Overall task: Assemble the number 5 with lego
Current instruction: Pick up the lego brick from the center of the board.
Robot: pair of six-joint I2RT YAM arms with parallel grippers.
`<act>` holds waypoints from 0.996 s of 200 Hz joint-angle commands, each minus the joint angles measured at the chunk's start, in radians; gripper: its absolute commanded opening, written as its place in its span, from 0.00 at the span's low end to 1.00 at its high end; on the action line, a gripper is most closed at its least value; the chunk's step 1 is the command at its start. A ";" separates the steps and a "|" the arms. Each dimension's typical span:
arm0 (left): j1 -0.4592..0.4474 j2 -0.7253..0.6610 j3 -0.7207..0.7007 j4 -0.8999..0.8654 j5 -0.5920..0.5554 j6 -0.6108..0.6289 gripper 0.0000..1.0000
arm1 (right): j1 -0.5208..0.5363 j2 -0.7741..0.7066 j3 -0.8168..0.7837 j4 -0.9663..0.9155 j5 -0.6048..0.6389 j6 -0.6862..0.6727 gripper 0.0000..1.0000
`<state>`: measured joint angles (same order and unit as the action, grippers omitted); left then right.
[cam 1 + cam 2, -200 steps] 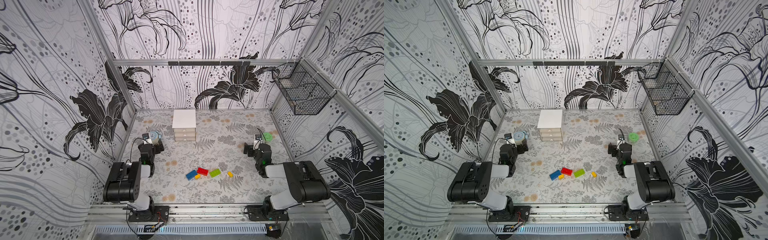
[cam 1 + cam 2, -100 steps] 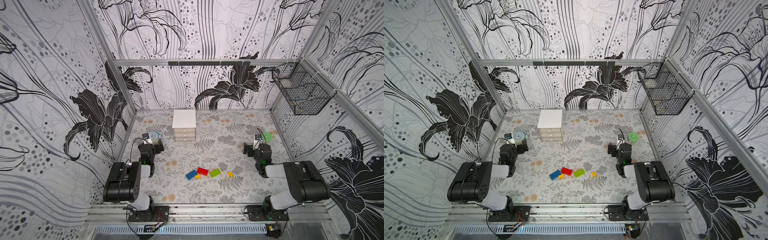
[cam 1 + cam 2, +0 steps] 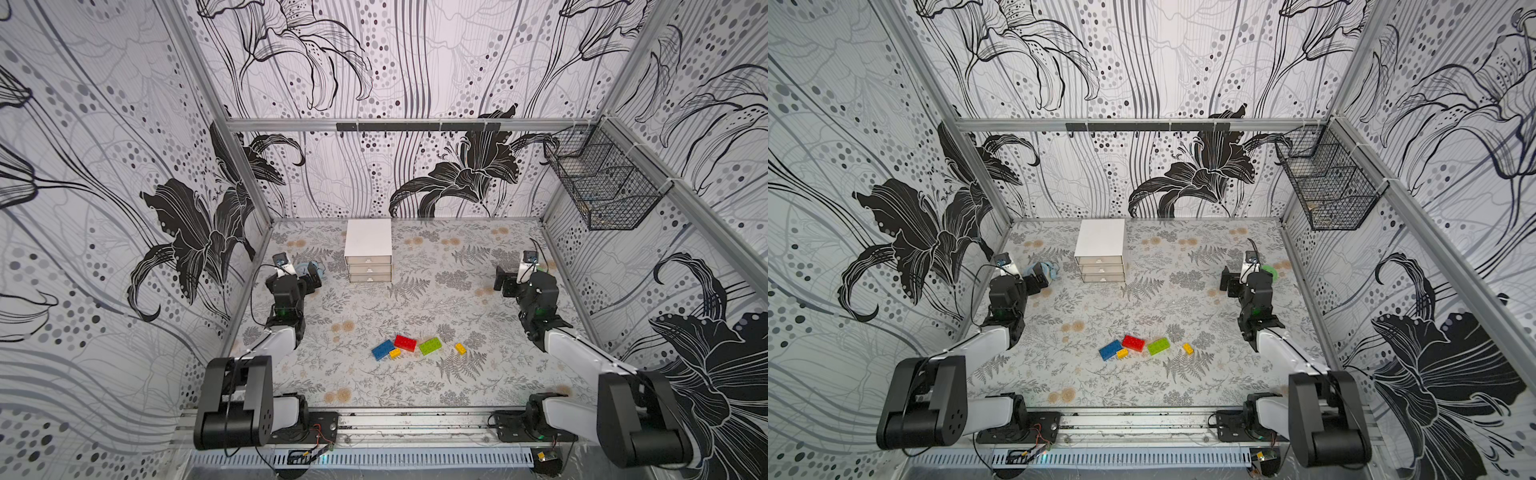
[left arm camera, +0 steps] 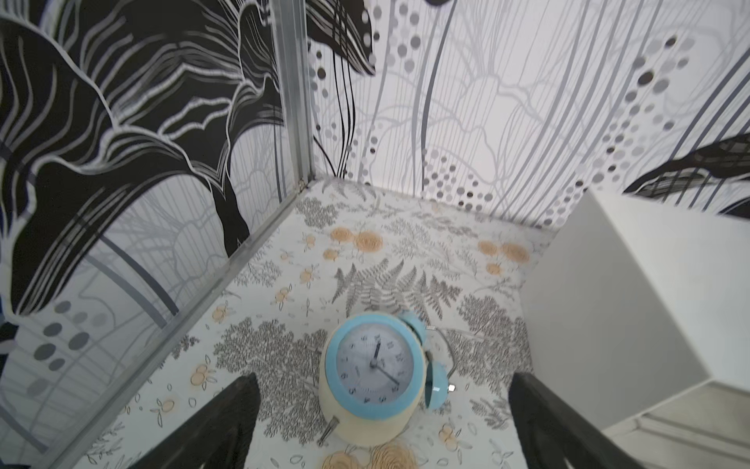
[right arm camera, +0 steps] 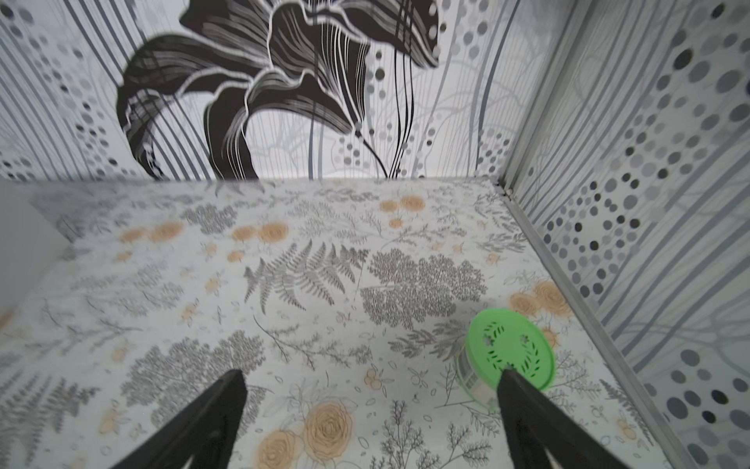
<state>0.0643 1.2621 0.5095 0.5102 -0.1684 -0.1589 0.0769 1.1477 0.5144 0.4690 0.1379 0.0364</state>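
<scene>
Across the centre of both top views lies the fern-patterned table (image 3: 419,386), with the white drawer box (image 3: 368,239) at upper centre, well apart from the lego. At centre left of the frame the left gripper (image 3: 311,277), and at centre right the right gripper (image 3: 502,283), both have their jaws spread wide and hold nothing; each is well apart from the bricks. First hazard: the left wrist view shows the alarm clock (image 4: 375,375) lying directly ahead of the spread jaws, so a forward or sweeping departure is likely to knock it. Second hazard: the green-lidded jar (image 5: 509,353) sits just beside one jaw of the right gripper, and a sideways swing could tip it. The lego lies loose at lower centre and appears wholly unjoined. The blue brick (image 3: 382,349), red brick (image 3: 405,343) and green brick (image 3: 430,345) form a close row, so a descent onto one could shove its neighbour. The near yellow brick (image 3: 395,353) sits against the blue brick and is hard to pinch alone. The far yellow brick (image 3: 460,348), right of the green brick, may tilt or slip between jaws this wide.
</scene>
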 commanded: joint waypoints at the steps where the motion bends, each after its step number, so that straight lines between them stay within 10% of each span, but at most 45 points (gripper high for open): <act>1: -0.005 -0.085 0.076 -0.231 0.018 -0.125 1.00 | -0.004 -0.094 0.071 -0.280 0.012 0.173 1.00; 22: -0.003 -0.149 0.114 -0.329 0.131 -0.290 1.00 | -0.017 -0.152 0.149 -0.581 0.099 0.456 0.99; 55: -0.003 -0.197 0.120 -0.418 0.320 -0.414 1.00 | -0.036 -0.208 0.183 -0.697 -0.123 0.403 0.90; 75: -0.025 -0.187 0.154 -0.553 0.452 -0.433 0.83 | -0.035 -0.191 0.255 -0.871 -0.222 0.385 0.79; 199: -0.526 -0.059 0.161 -0.737 0.495 -0.480 0.61 | 0.328 -0.221 0.194 -1.209 -0.241 0.438 0.55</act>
<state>-0.4305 1.1584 0.6518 -0.2409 0.2913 -0.6250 0.3187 0.9089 0.7227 -0.6563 -0.1574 0.4362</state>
